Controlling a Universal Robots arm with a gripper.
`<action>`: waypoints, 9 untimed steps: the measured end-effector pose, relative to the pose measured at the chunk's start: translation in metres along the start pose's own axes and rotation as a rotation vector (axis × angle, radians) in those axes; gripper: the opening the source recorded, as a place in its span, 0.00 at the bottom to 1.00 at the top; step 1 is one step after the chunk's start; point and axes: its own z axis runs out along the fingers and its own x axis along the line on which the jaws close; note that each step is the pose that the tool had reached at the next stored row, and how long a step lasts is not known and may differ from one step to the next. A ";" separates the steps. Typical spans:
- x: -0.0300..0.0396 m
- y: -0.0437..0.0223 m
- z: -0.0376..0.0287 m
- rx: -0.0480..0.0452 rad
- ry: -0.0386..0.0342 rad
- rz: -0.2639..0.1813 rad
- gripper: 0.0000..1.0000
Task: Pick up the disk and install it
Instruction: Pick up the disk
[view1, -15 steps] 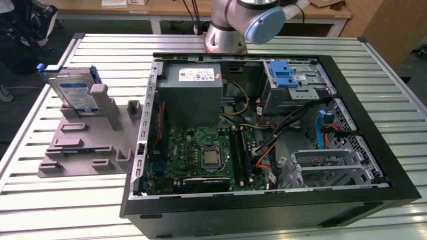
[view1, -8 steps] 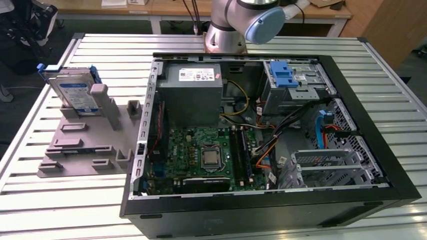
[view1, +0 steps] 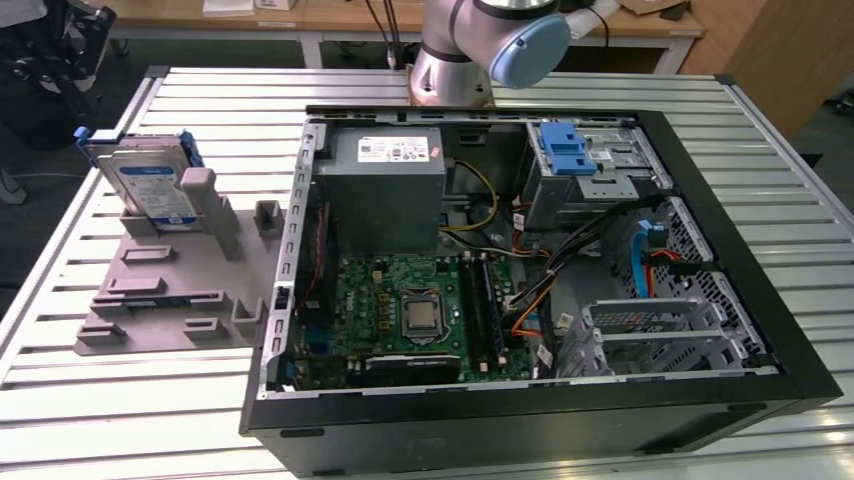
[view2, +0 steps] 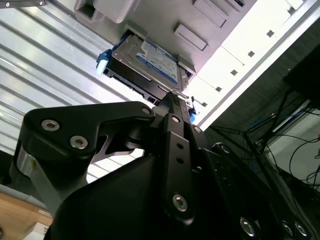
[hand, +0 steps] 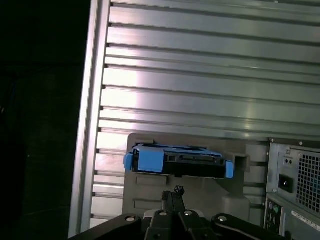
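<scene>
Closest to the lens in both wrist views are the black linkages of your pincer (hand: 172, 194), and its fingers are drawn together with nothing between them. Straight ahead of those tips, apart from them and not touched, is the disk (hand: 175, 162). In the first wrist view you look at its thin connector edge with the blue frame showing at both ends. That long edge runs parallel to the line along which the pincer's two linkages spread, so the closing direction lies along the disk's length and not across its thin body. The second wrist view shows the disk (view2: 150, 60) from the side, its labelled face turned toward the lens and its end just beyond the fingertip. From the exterior view you can place it on the worktop (view1: 80, 420): the disk (view1: 144, 185) stands on edge, leaning slightly, in a grey holder (view1: 174, 270) near the worktop's edge on the exterior view's left, toward the far corner. It is well apart from the open computer case (view1: 534, 430) that takes up the middle of the worktop. The drive bay (view1: 587, 185) with its blue latch sits in the case's far corner on the exterior view's right. Judging by this, nothing has been lifted yet.
</scene>
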 end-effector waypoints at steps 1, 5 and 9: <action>0.0000 0.0000 0.0000 0.0000 0.0001 -0.002 0.11; 0.0000 0.0000 0.0000 -0.0001 0.0002 -0.002 0.11; 0.0000 0.0000 0.0000 -0.0001 0.0002 -0.002 0.11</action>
